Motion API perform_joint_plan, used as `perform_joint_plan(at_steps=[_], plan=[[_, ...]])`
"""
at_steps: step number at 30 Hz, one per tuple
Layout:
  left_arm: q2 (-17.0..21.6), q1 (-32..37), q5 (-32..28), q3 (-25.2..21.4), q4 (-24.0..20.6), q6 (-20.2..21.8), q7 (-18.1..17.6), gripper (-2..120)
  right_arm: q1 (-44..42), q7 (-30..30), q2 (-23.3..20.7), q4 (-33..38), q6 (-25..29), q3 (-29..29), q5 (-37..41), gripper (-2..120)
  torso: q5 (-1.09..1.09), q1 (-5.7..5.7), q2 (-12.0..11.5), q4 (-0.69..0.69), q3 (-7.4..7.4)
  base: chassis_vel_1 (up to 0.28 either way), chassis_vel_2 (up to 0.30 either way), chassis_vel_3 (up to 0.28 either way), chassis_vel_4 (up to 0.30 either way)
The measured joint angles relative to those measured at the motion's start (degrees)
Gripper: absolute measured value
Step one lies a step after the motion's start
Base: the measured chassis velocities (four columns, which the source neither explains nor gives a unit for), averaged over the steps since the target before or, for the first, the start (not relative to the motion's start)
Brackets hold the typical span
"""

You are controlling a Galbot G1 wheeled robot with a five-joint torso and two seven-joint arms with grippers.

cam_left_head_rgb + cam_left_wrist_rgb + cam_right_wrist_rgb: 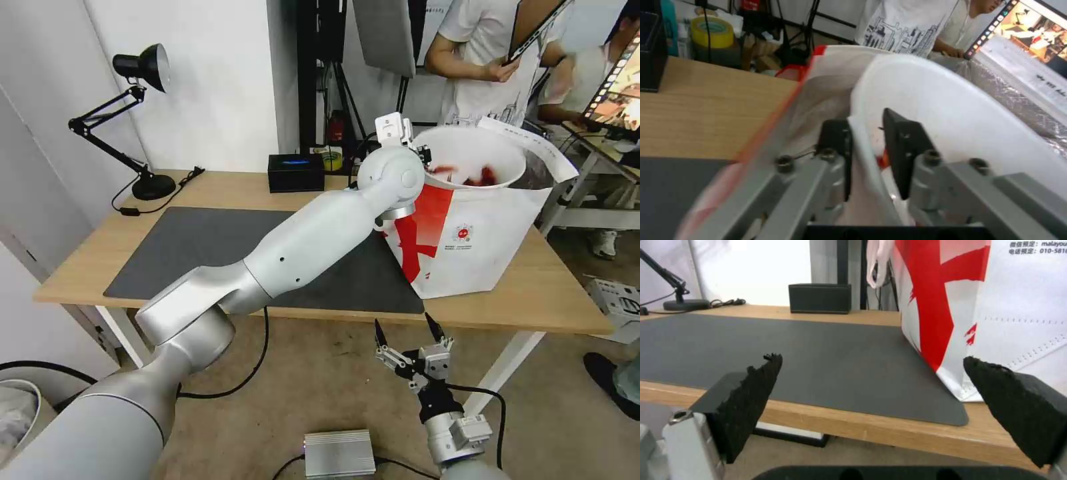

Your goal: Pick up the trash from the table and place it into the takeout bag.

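Left pincer (865, 146) opening around the rim of the white bowl of red scraps (467, 160), tipped over the red-and-white takeout bag (467, 247) at the light-wood bench's (220, 190) right end. Right pincer (401, 333) hangs apart, below the near edge.

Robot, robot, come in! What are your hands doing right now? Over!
Left hand opening around white bowl rim, over takeout bag. Right hand open, waiting below table edge. Nothing in the way.
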Motion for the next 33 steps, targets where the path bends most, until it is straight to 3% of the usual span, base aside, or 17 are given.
perform_joint_plan(at_steps=[11,18,33], plan=[[0.03,0.3,0.56,-0.03,-0.36,0.06,0.39,67,0.0,0.0,0.0,0.0,0.0,0.0,0.0,100,0.0,0.0,0.0,-0.01,0.0,0.0,0.0,0.0,0.0],[0.06,0.93,4.09,0.01,-0.08,0.1,1.79,96,0.0,0.0,0.0,0.0,0.0,0.0,0.0,100,0.0,0.0,0.0,-0.01,0.0,0.0,0.0,0.0,0.0],[0.1,2.37,13.22,1.15,0.75,1.51,5.83,100,0.0,0.0,0.0,0.0,0.0,0.0,0.0,100,0.0,0.0,0.0,0.0,0.0,0.0,0.0,0.0,0.0]])
